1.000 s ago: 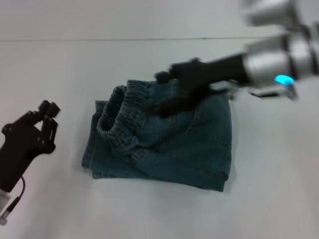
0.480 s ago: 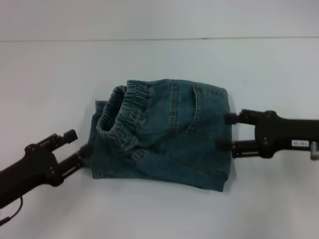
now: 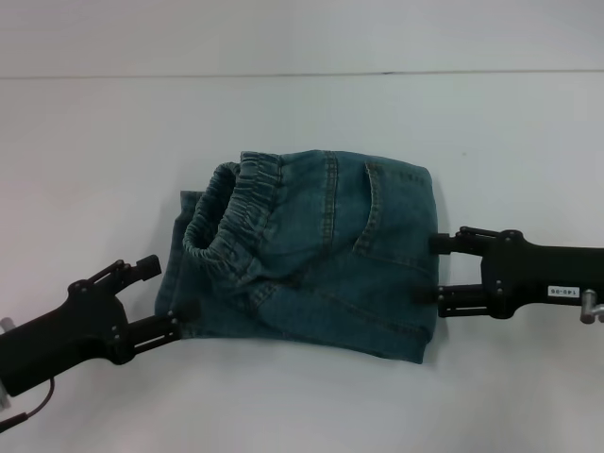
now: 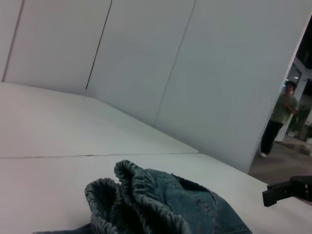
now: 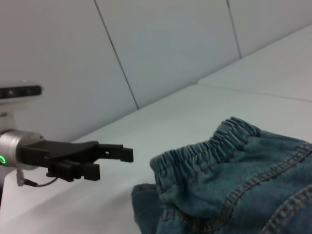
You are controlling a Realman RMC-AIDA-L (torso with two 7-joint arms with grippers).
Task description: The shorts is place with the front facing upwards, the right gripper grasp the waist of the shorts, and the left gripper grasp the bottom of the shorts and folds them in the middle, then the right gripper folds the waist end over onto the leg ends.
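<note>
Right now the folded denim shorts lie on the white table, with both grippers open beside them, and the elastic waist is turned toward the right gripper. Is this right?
Not quite. In the head view the waist of the shorts is turned toward the left gripper, not the right gripper. The rest stands: folded, on the white table, both grippers open beside them.

Black tools (image 3: 441,269), one white-labelled
</note>
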